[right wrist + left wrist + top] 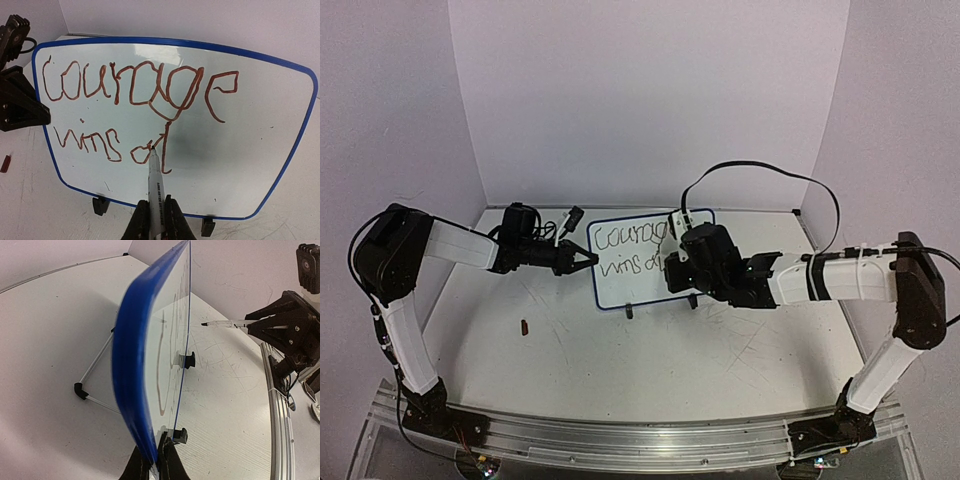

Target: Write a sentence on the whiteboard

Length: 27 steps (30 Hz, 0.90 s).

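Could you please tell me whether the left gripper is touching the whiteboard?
Touching: the left wrist view shows the left gripper clamped on the whiteboard at its blue frame.

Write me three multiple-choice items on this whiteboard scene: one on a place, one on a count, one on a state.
1. Where does the left gripper clamp the whiteboard? A) a side edge B) the top edge C) a foot
2. How many black clip feet stand under it? A) one B) two C) four
3. The second line of the sentence is: A) unstarted B) partly written C) wiped off
Answers: 1 A, it pinches the side rim; 2 B, two show; 3 B, it reads "wins al", marker tip on it.
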Each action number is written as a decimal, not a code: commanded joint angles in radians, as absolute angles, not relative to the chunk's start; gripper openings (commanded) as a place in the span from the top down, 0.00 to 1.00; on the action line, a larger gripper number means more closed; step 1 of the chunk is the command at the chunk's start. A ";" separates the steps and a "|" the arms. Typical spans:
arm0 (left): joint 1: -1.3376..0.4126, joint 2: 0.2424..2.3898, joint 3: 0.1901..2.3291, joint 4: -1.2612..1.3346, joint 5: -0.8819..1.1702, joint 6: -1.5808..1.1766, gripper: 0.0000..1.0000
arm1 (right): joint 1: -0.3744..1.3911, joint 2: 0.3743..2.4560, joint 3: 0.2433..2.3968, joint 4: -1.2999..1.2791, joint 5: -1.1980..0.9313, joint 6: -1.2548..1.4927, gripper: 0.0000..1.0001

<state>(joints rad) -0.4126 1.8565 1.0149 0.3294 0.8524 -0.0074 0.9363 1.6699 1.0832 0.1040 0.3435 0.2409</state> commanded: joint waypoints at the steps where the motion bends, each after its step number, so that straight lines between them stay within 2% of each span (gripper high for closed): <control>1: -0.405 1.859 1.034 0.268 0.664 0.077 1.00 | 0.921 1.674 1.098 0.112 0.365 0.267 1.00; 27: -0.406 1.862 1.042 0.258 0.666 0.080 1.00 | 0.898 1.729 1.124 0.092 0.410 0.254 1.00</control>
<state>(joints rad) -0.4168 1.8565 1.0260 0.3096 0.8436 -0.0006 0.9039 1.7222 1.0904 0.0967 0.3634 0.2379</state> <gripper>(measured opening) 0.057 0.096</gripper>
